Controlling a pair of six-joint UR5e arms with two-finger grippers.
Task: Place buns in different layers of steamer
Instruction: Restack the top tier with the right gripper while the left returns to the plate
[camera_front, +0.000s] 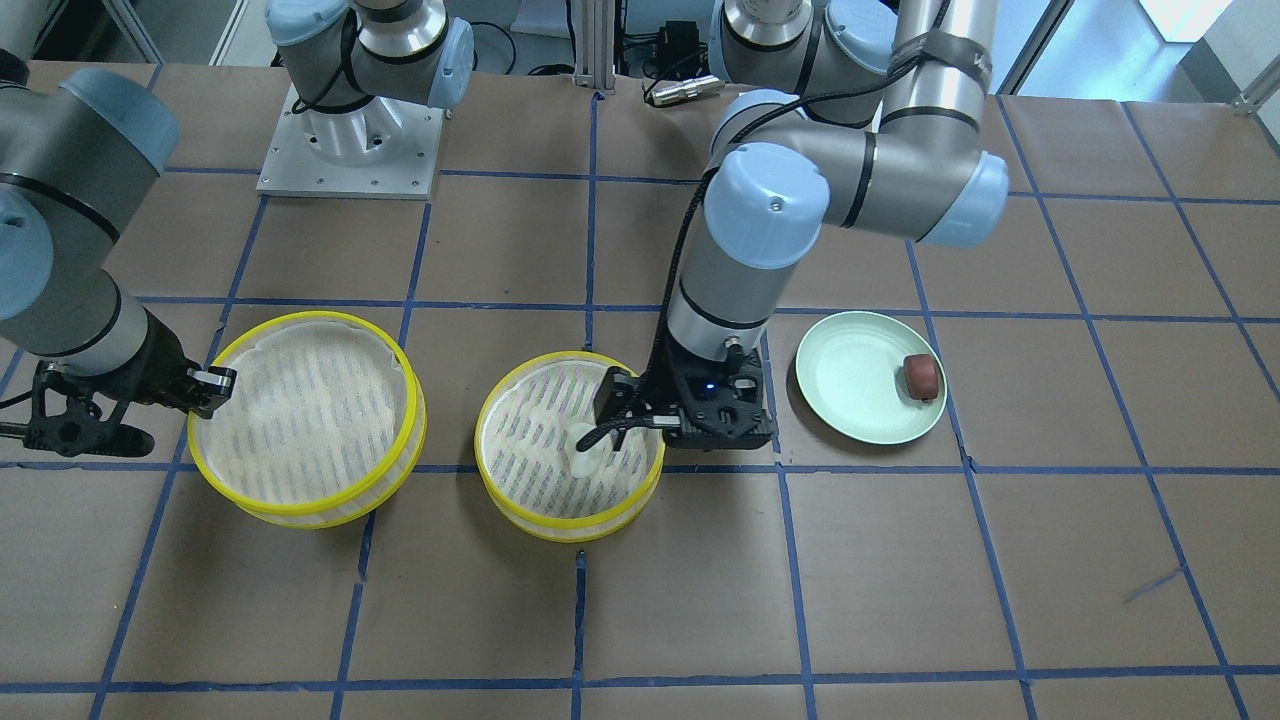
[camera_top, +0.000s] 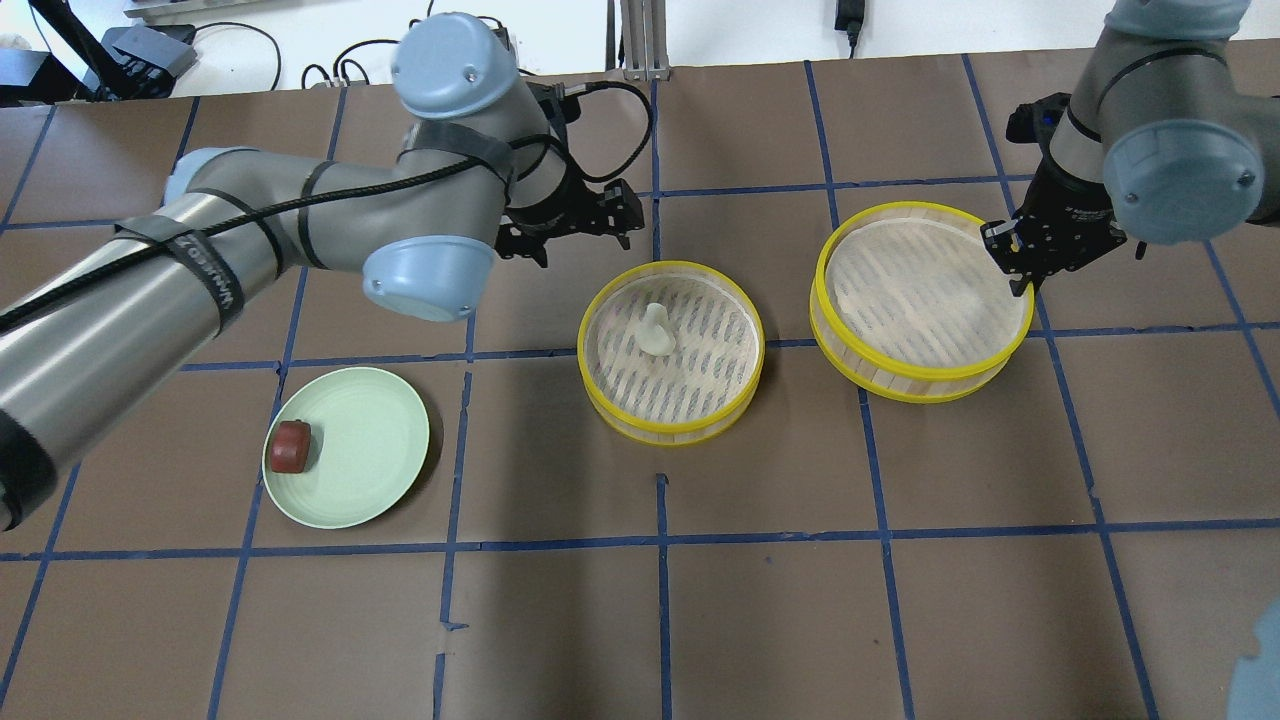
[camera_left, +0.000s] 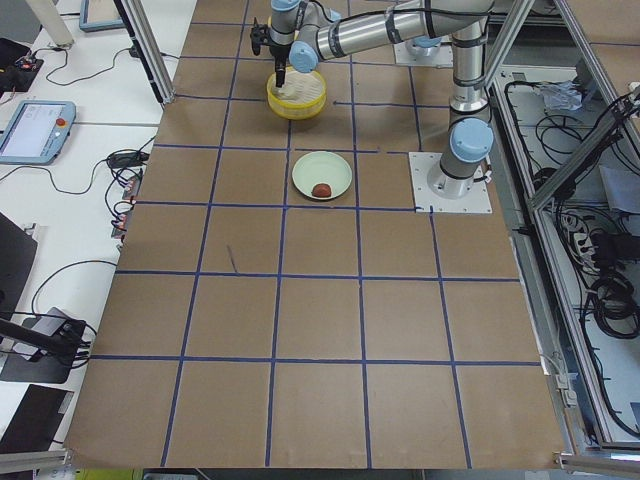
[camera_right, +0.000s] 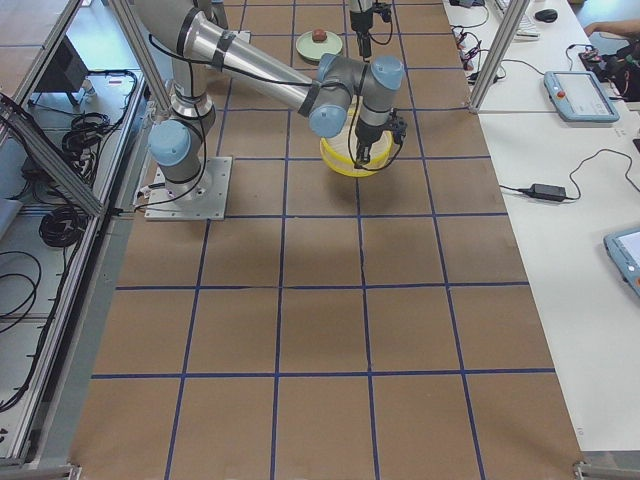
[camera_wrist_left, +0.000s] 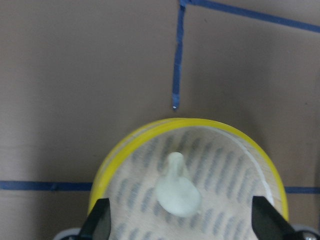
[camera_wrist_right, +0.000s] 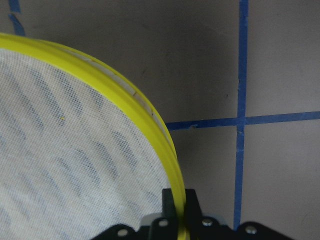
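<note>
Left gripper spread wide above white bun — right gripper pinches rim of outer layer

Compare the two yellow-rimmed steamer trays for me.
The centre yellow-rimmed slatted steamer tray holds the small white bun; the outer yellow-rimmed steamer tray holds none. The right end effector clamps the outer tray's rim; the left end effector hangs open over the centre one. Both have white mesh liners.

White bun lies inside central steamer layer, beneath left gripper. Right gripper has its fingers at the rim of outer steamer layer. Reddish-brown bun sits on green plate, near its edge. All but the outer layer rest on the desk.
</note>
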